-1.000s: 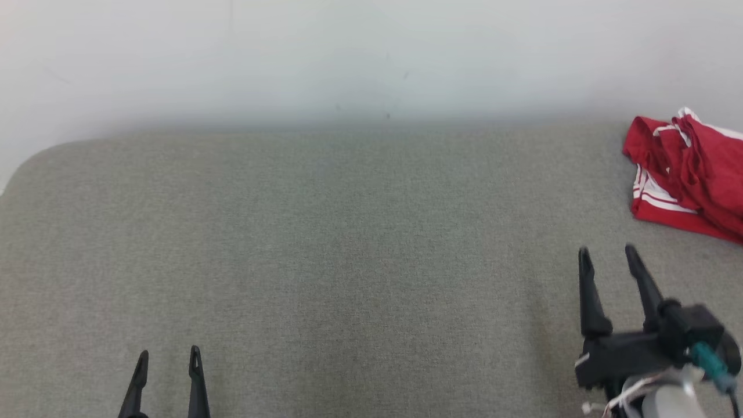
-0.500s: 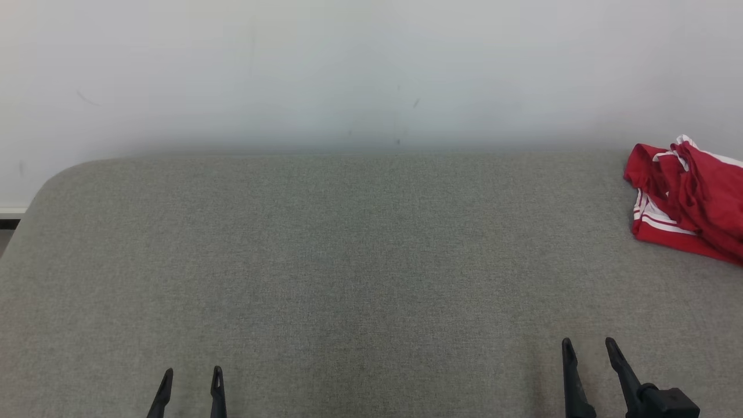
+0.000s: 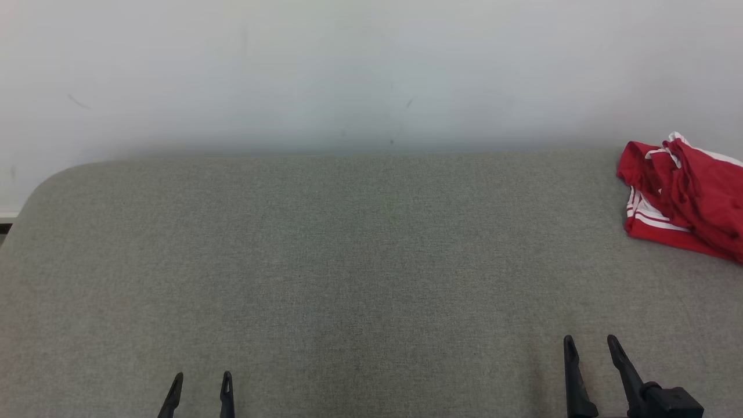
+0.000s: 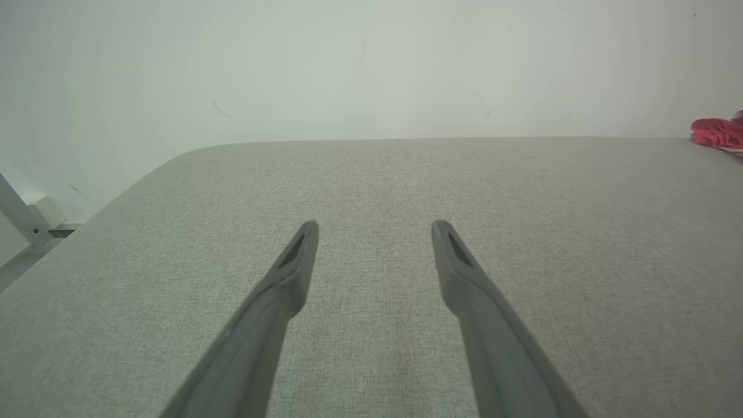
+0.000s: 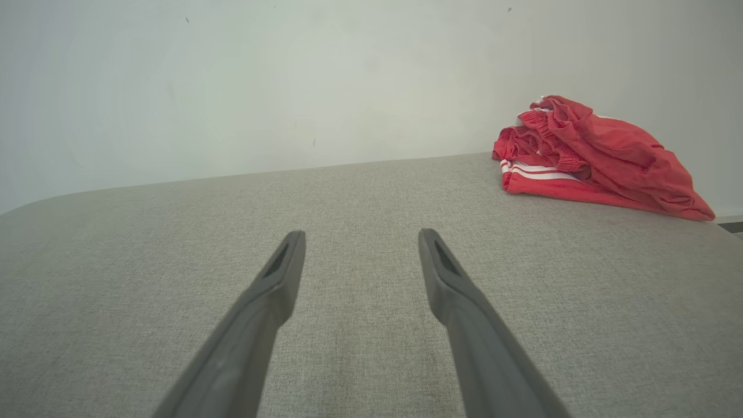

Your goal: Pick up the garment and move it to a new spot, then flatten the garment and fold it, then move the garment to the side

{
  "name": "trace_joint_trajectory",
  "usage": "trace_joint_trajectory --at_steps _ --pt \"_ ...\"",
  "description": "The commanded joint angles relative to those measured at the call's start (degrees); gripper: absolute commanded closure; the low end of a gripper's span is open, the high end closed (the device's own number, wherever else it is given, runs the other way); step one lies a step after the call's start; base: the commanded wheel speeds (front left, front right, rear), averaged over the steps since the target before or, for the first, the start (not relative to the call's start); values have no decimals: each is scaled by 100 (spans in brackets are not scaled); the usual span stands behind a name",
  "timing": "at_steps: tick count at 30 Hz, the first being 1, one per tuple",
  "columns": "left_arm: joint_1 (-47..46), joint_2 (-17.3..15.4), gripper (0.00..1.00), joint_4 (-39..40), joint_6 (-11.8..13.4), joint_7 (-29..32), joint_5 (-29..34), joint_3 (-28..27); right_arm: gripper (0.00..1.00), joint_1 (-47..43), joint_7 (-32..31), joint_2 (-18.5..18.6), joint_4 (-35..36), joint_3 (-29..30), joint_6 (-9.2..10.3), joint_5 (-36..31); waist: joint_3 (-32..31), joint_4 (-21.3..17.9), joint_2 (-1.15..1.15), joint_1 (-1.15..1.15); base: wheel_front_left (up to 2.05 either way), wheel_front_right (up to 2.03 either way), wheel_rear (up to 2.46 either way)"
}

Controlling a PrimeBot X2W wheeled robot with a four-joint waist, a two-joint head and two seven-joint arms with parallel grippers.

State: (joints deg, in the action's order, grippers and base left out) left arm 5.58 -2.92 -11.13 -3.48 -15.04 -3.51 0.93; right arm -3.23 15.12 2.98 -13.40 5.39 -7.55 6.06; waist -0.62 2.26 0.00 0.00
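Across the head view the whole picture has shifted since a second ago: camera tilted up, so more wall [image 3: 371, 69] shows and the far edge of the grey pad [image 3: 348, 261] sits lower in the picture. That is camera motion, not the things. Real change: the right gripper [image 3: 590, 342] has pulled back from mid-right, where its wrist and cabling showed, to the bottom right corner; only the fingers and a bit of black body show now. Half a second ago it was already about there. Red garment [image 3: 685, 197] unchanged: crumpled heap with white stripes at the pad's far right, by the wall, cut by the picture edge, well apart from both grippers. Right wrist view has it ahead and to the right [image 5: 598, 157]. Left gripper [image 3: 203, 377] low at bottom left, tips only. Both have fingers moderately parted, nothing between them, over bare pad (left gripper [image 4: 376, 229], right gripper [image 5: 362, 235]). Pad is woven grey fabric with rounded far corners. Wall is plain white with a few faint scuffs. Left wrist view shows a pale strut [image 4: 17, 215] past the pad's edge.
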Motion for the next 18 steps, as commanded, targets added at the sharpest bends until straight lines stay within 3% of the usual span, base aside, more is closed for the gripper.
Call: trace_joint_trajectory --at_steps 1,13,14,18 --pt "13 7 0 -16 34 -18 -12 -10 0 3 -2 -18 41 -7 17 -27 2 -19 0 0 0 0 0" --pt "-111 7 0 80 237 -18 -4 -134 0 -51 -2 -19 132 -2 17 -78 -1 -69 0 0 0 0 0" --pt "-67 0 100 59 217 0 0 -123 100 -16 0 -2 111 -6 -1 -23 -1 -70 0 1 0 0 0" --pt "-9 9 100 -139 194 41 -35 -126 100 -57 -22 -9 -98 -1 -1 24 0 -73 0 1 0 0 0"
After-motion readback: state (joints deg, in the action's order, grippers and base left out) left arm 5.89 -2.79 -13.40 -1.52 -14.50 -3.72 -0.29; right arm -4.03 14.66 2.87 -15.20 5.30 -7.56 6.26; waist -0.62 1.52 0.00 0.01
